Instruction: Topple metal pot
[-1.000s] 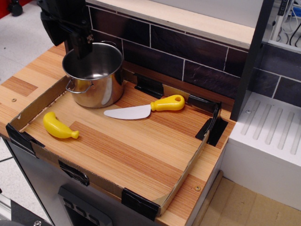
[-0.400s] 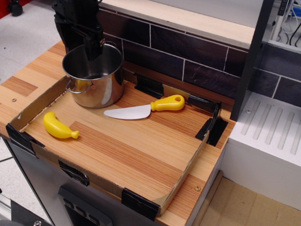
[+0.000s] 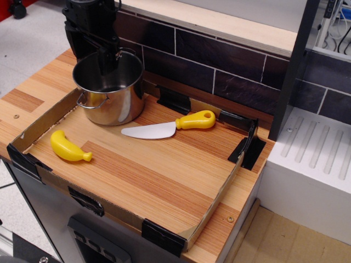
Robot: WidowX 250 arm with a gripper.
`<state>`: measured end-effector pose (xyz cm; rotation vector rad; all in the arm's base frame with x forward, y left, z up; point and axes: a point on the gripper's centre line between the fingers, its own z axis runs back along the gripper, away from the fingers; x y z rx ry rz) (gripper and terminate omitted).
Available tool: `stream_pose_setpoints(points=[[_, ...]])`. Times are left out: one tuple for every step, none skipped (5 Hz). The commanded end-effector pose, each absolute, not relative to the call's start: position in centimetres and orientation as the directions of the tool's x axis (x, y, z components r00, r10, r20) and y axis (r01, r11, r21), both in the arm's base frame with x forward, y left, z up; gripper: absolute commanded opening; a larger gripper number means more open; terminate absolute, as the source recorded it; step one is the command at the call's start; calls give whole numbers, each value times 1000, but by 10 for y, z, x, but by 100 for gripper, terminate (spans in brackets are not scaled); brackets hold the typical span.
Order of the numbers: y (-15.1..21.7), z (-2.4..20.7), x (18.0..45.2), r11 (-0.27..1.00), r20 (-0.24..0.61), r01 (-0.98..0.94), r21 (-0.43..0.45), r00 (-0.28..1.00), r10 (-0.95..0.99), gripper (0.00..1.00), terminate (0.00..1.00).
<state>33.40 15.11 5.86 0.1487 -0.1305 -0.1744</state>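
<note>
Metal pot upright at far left of the table, inside a low cardboard-edged tray with black corner clips; black gripper hangs over the pot's far rim, one finger dipping just inside the opening, jaw state unclear. Toy banana lies near left, apart from the pot. Yellow-handled knife lies just right of the pot, blade pointing left; dark tile wall behind.
</note>
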Motion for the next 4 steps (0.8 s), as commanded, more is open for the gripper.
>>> stream_pose_setpoints(points=[[154, 79, 339, 960, 184, 164, 227, 961, -208, 0, 0], [158, 83, 338, 938, 179, 175, 300, 955, -236, 0, 0], [162, 92, 335, 925, 178, 174, 338, 953, -244, 0, 0], [164, 110, 328, 880, 197, 167, 444, 940, -278, 0, 0]])
